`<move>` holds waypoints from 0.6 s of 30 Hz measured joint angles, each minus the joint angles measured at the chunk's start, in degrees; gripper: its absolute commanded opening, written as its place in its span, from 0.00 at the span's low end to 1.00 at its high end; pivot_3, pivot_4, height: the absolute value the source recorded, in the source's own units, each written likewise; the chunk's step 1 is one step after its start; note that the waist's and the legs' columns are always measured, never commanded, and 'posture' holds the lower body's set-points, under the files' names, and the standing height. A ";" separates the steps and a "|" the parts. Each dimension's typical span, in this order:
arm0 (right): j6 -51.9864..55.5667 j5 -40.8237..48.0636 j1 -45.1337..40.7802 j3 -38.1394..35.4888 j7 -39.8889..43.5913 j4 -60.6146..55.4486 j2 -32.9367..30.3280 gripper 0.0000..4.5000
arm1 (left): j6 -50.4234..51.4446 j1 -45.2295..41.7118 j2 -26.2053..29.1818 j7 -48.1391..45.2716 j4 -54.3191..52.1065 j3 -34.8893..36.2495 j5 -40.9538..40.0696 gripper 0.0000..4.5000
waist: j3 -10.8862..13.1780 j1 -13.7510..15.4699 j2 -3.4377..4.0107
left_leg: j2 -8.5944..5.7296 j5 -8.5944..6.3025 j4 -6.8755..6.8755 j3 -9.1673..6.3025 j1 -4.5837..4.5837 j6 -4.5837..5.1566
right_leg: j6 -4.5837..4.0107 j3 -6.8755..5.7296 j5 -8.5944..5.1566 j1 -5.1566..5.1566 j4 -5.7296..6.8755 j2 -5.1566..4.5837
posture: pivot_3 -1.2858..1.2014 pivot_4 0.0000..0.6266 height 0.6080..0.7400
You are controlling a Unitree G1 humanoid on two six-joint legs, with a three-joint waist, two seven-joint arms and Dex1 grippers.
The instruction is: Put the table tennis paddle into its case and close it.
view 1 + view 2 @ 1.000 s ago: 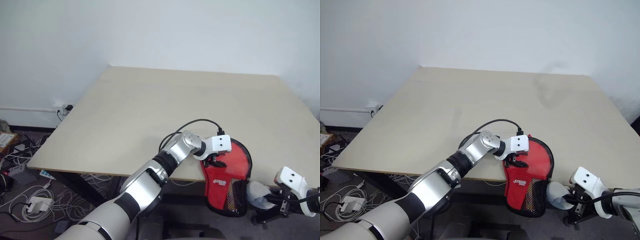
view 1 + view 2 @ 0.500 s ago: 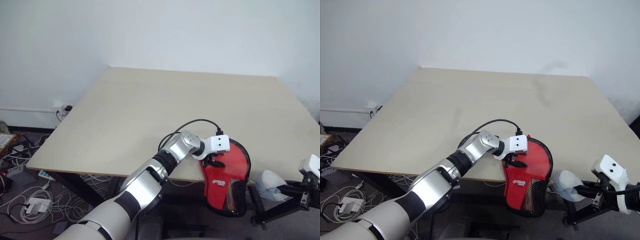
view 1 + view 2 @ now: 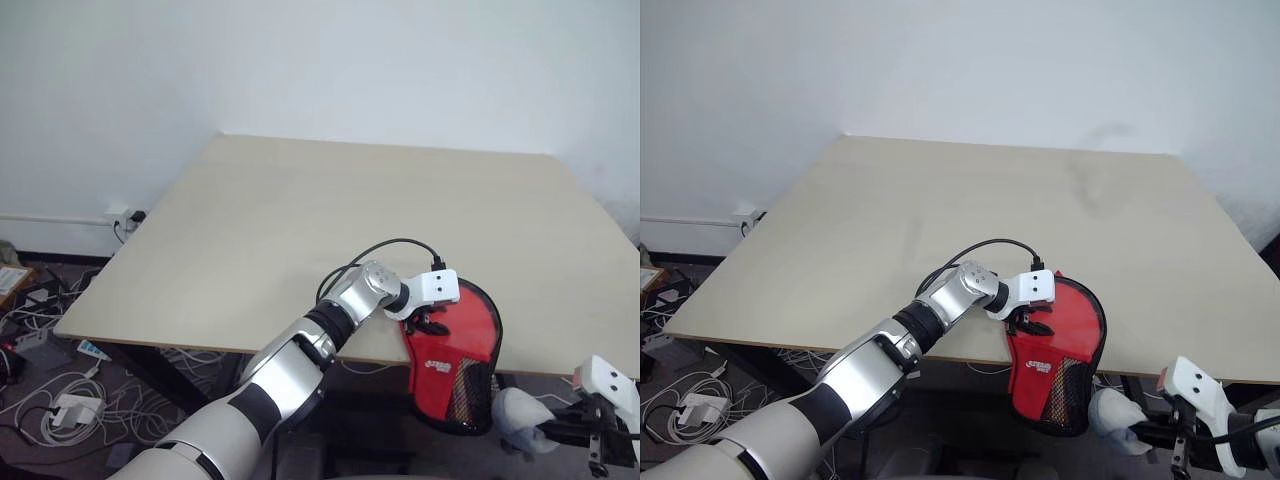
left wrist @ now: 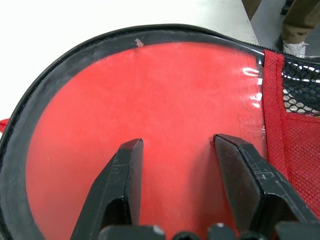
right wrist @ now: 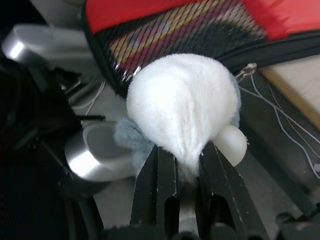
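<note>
The case (image 3: 462, 340) is red with black trim. It lies at the table's front edge, and its black mesh pocket (image 3: 472, 388) hangs over the edge. My left gripper (image 4: 175, 142) is open, both fingers resting spread on the case's red face (image 4: 150, 90). The table tennis paddle is hidden. My right gripper (image 5: 185, 155) is just past the table edge beside the hanging pocket, shut on a white fuzzy bundle (image 5: 182, 105), also seen as the bundle (image 3: 520, 418). A small pale ball (image 5: 233, 144) sits against the bundle.
The tan table (image 3: 300, 220) stretches back to a white wall. Cables and power strips (image 3: 60, 400) litter the floor at the left. A shiny metal part (image 5: 95, 157) and dark frame pieces lie under the table near my right gripper.
My right gripper swung out to the right with the white bundle, then came back down beside the case's hanging end. The left gripper and the case stayed put.
</note>
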 measured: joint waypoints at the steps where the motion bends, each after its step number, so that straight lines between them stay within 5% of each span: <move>1: -0.64 -0.15 0.90 -0.03 0.45 -0.07 0.04 0.00 | 0.10 0.01 0.00 0.01 -0.04 0.00 0.00 0.52 | 0.00 -0.01 0.00 | 0.00 0.00 0.00 0.00 0.00 0.00 | 0.00 0.01 0.00 0.00 0.00 0.00 | 0.52 0.00 0.81; 13: -7.45 -0.70 16.03 -1.90 5.64 -8.38 2.62 0.00 | 1.02 0.26 0.03 -0.02 -0.64 0.00 0.02 0.52 | -0.08 0.04 -0.09 | 0.02 -0.05 0.00 -0.02 0.00 -0.03 | 0.03 -0.01 -0.02 0.00 -0.02 0.00 | 0.52 0.00 0.81; 18: -8.05 -0.79 15.35 0.73 5.14 -11.74 2.65 0.00 | 1.04 0.01 0.04 0.26 -0.47 0.15 0.01 0.52 | -0.11 0.03 -0.18 | 0.06 -0.06 -0.01 -0.02 0.01 -0.06 | 0.03 -0.02 -0.02 0.00 -0.03 0.00 | 0.52 0.00 0.81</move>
